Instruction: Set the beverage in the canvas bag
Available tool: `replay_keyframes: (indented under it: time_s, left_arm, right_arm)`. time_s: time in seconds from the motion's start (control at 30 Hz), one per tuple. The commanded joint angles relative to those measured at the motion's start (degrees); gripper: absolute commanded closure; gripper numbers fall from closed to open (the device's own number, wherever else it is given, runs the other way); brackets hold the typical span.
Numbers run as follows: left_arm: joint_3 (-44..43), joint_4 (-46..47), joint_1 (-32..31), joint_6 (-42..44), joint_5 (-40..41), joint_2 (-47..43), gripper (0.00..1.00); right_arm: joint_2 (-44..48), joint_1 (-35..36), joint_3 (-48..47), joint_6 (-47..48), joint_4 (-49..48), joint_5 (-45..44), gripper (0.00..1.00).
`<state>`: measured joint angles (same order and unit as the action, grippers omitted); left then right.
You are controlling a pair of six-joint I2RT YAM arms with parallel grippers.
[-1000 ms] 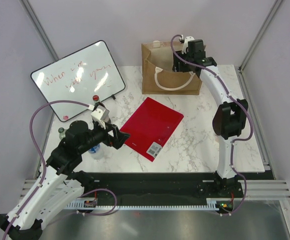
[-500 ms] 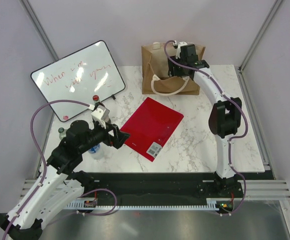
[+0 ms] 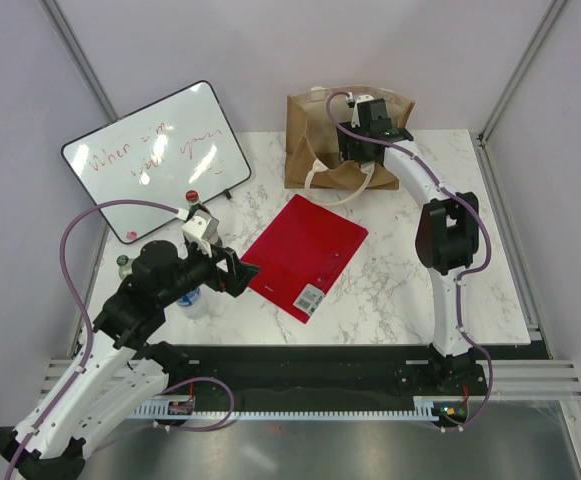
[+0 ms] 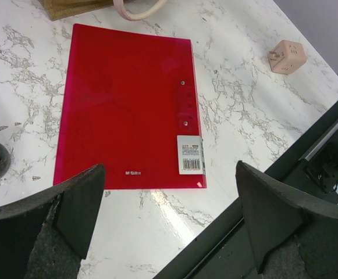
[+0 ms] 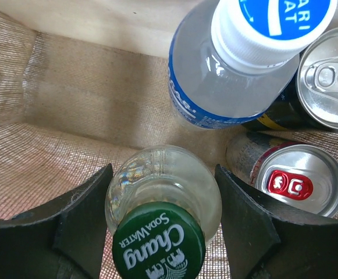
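Over the last second the right arm (image 3: 417, 172) has dipped into the mouth of the canvas bag (image 3: 305, 125). The left arm (image 3: 160, 278) has not budged. I see the bag standing at 12 o'clock on the table (image 3: 410, 270), boxy, tan-brown weave with a pale rim and a white rope handle (image 3: 313, 180) drooping down its front. From the right wrist, the right jaws are closed partway onto a clear glass bottle (image 5: 163, 192) with a green cap reading Chang Soda Water, one pad on each side, down between the woven walls. At its 1 o'clock leans a plastic bottle (image 5: 227, 81) with a blue-and-white cap. A silver-topped can (image 5: 328, 75) sits at 2 o'clock and a red-tabbed can (image 5: 294, 180) at 3 o'clock. The left jaws gape wide, holding nothing, above a red folder (image 4: 128, 104).
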<state>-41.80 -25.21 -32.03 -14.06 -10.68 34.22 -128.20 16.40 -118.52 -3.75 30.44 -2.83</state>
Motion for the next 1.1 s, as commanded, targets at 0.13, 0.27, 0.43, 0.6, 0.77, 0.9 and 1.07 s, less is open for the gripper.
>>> replay_keyframes:
  time_s: [0.13, 0.27, 0.43, 0.6, 0.77, 0.9, 1.07]
  left_arm:
    - [-0.1, 0.7, -0.3, 0.9, 0.3, -0.4, 0.00]
    - [-0.2, 0.8, -0.3, 0.9, 0.4, -0.4, 0.00]
    - [-0.2, 0.8, -0.3, 0.9, 0.5, -0.4, 0.00]
    - [-0.2, 0.9, -0.3, 0.9, 0.5, -0.4, 0.00]
    - [-0.2, 0.8, -0.3, 0.9, 0.4, -0.5, 0.00]
    - [-0.1, 0.8, -0.3, 0.9, 0.3, -0.6, 0.00]
    - [-0.3, 0.8, -0.3, 0.9, 0.3, -0.6, 0.00]
  right_arm:
    - [-0.5, -0.3, -1.5, -0.4, -2.5, -2.4, 0.43]
    - [-0.6, -0.3, -2.9, -0.3, -1.8, -2.6, 0.39]
    - [0.5, -0.3, -5.1, -0.6, -0.7, -3.7, 0.39]
    - [2.3, -0.3, -6.2, -1.2, -0.1, -5.0, 0.37]
    - [2.9, -0.3, -7.2, -1.6, 1.0, -5.5, 0.32]
    - [2.9, -0.3, -7.7, -1.6, 1.6, -5.8, 0.30]
    - [2.3, -0.3, -8.4, -1.7, 2.3, -5.3, 0.30]
